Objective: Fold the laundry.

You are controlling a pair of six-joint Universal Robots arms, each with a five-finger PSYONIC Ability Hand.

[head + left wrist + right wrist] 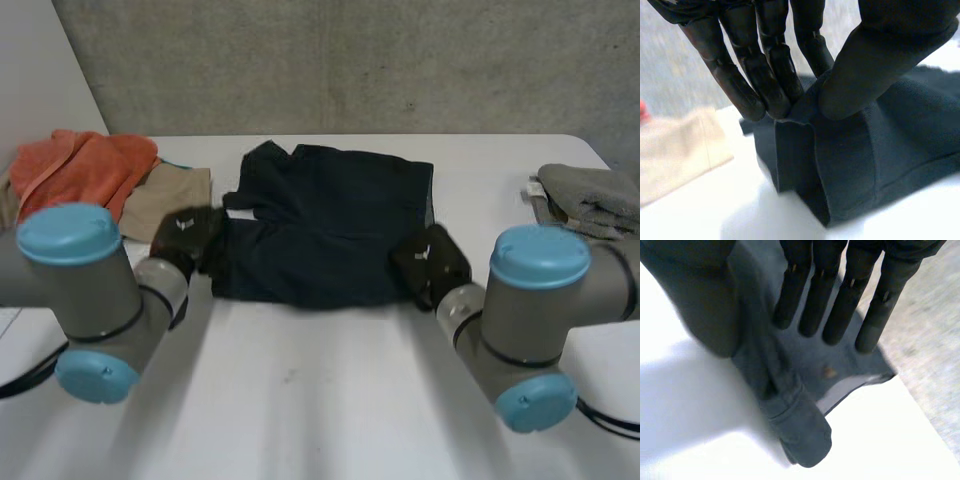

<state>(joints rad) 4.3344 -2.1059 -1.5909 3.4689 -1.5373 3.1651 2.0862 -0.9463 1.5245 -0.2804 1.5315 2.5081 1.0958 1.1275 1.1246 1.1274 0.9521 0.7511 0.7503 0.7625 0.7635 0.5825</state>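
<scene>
A dark navy garment (330, 225) lies spread flat on the white table (320, 400), its waistband side toward the right. My left hand (188, 240) is at its near left corner. There the thumb and fingers (767, 75) pinch a raised fold of the dark cloth (880, 150). My right hand (432, 262) is at the near right corner. Its thumb and straight fingers (835, 300) close on the dark cloth (795, 415), which hangs in a rolled fold below the palm, lifted a little off the table.
An orange cloth (85, 170) and a beige cloth (165, 198) lie at the back left, close to the left hand; the beige cloth (675, 150) is beside the pinched corner. A folded grey towel (590, 200) sits at the right edge. A concrete wall stands behind the table.
</scene>
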